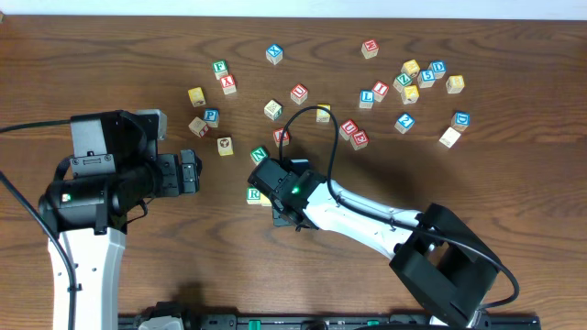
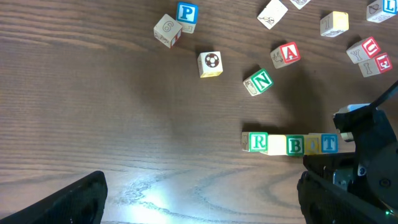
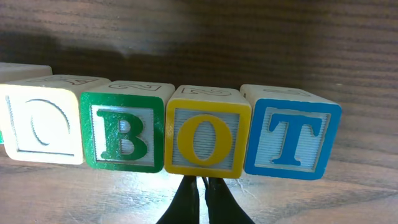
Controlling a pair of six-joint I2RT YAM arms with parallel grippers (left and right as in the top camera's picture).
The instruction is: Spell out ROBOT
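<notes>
Overhead: a dark wood-grain desk (image 1: 110,55) has loose letter blocks (image 1: 404,82) scattered over its far half. The right arm (image 1: 367,215) hides most of the row, leaving the R block (image 1: 254,194) showing.

Left wrist: the row (image 2: 292,144) of 5 touching blocks reads R, pale block, B, O, T. The left fingers (image 2: 74,199) are spread wide and empty.

Right wrist: the right fingers (image 3: 186,202) are pressed together, holding nothing, just before the yellow O block (image 3: 205,140).

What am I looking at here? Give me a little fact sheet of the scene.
word row: R, white O, B, yellow O, T, side by side in one line
spelling: ROBOT complete
right jaws: shut, empty, just in front of the yellow O
left jaws: open, empty, apart from the row
spare blocks: scattered on the wooden table; N lies nearest the row
</notes>
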